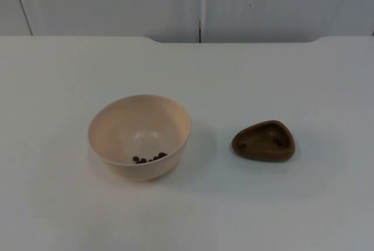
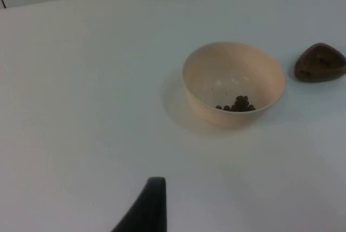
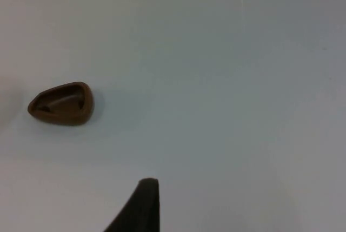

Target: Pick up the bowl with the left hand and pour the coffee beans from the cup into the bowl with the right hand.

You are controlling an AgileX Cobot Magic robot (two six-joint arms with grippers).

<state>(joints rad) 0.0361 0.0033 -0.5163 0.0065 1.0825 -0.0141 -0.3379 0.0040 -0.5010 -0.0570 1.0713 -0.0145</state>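
Observation:
A cream bowl (image 1: 139, 136) stands upright on the white table, left of centre, with several dark coffee beans (image 1: 149, 158) at its bottom. To its right sits a low brown teardrop-shaped cup (image 1: 263, 141), upright, with little visible inside. In the left wrist view the bowl (image 2: 233, 83) and its beans (image 2: 238, 104) lie well ahead of my left gripper (image 2: 148, 210), and the cup (image 2: 320, 62) is to the right of them. In the right wrist view my right gripper (image 3: 141, 207) hangs over bare table, far from the cup (image 3: 60, 104). Neither gripper touches anything.
The white table (image 1: 292, 75) runs back to the grey partition wall (image 1: 198, 2). Bare table surrounds the bowl and the cup on all sides.

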